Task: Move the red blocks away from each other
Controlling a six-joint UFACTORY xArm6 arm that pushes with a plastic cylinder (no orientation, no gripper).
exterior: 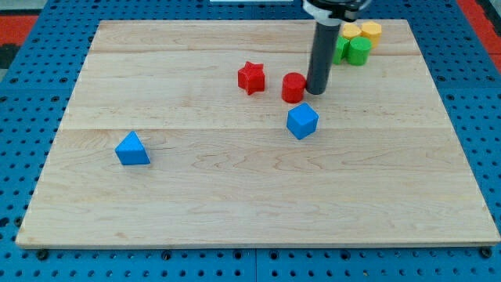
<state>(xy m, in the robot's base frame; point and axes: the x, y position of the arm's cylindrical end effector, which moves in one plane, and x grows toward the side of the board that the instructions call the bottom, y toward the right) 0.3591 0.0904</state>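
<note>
The red cylinder (293, 88) sits just at the view's left of my tip (316, 92), touching or nearly touching it, in the upper middle of the wooden board (235, 204). The red star (251, 77) lies near it, further toward the left edge, apart from the tip. Both are glossy red and small. The rod stands upright, coming down from the top edge; it holds nothing. A blue cube (302, 121) sits just below the tip.

Blue cube (302, 121) crowds red cylinder (293, 88) (open btwn reds).
</note>
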